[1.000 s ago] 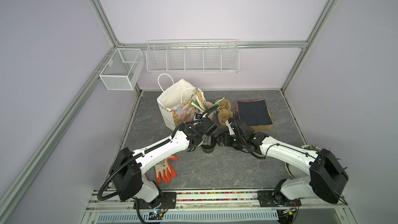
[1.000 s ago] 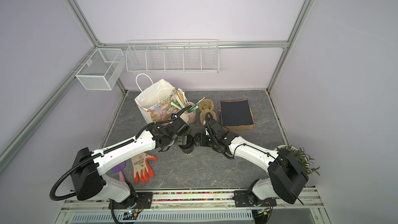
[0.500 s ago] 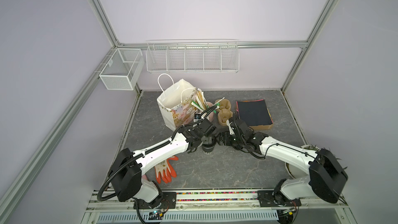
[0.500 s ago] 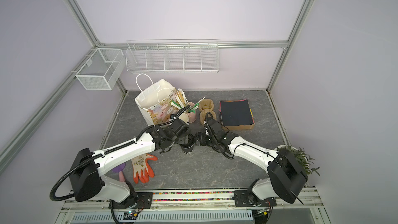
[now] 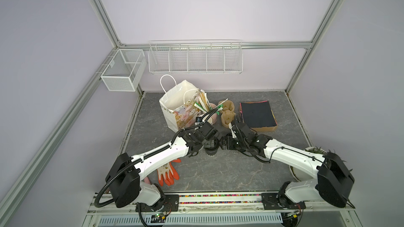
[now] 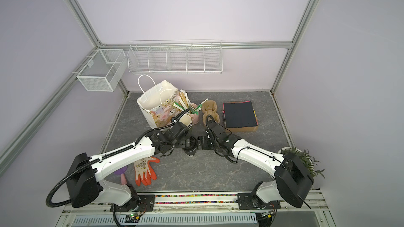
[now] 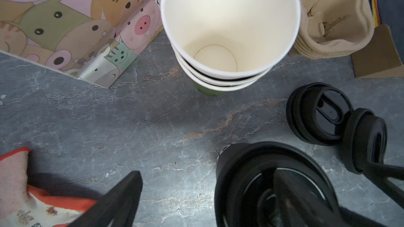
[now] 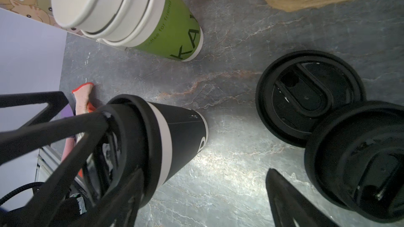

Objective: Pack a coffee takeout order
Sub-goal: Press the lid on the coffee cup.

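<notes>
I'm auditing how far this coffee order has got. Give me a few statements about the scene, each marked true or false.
1. The black cup has a lid on. True.
2. The black cup sits in the carrier. False: it stands on the table, apart from the carrier.
3. The left pincer and the right pincer are both open. True.
4. The cup stack lies on its side. False: it stands upright beside the bag.
5. Two loose lids lie on the table near the black cup. True.
</notes>
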